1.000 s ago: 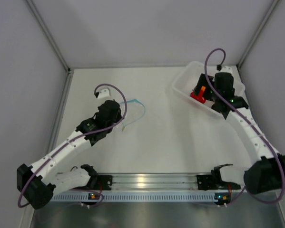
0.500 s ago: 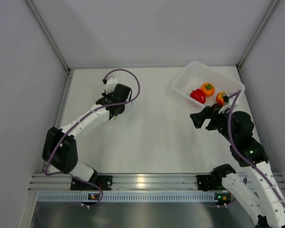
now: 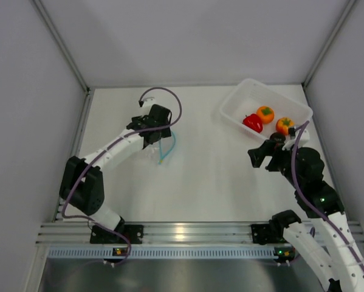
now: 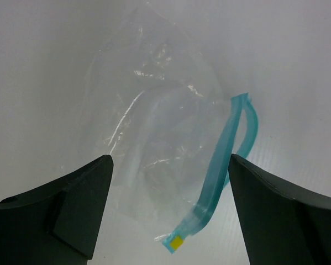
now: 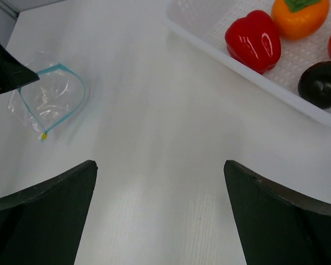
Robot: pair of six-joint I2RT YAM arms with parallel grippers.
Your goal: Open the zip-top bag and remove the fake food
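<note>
Bag [image 4: 154,143] lay flat on the counter [image 3: 206,176], toward the far left corner, directly below the left fingers [image 4: 71,204]. These were spread wide, one either side of it, touching nothing.

Bag looked empty. Blue zip strip [image 4: 223,160] stood parted in a loop, mouth open.

Handling, as judged: very light, limp, crinkly film, slick to the touch. It would likely slide or bunch if pushed. The zip strip looked the stiffest part and the best hold; the film alone would slip out.

Right fingers [image 5: 43,210] also spread, holding nothing, hanging above the counter near its right edge, just short of the tray [image 3: 236,102].

Tray sat at the far right corner. In it:
- red pepper [image 5: 253,40]
- two orange fruits [image 3: 265,113] [image 3: 284,125] with green tops
- dark round piece [image 5: 321,84], seen best from the right wrist

All four looked hard, glossy and rounded, apt to roll. Pieces lay close together, some perhaps touching; could not tell.
</note>
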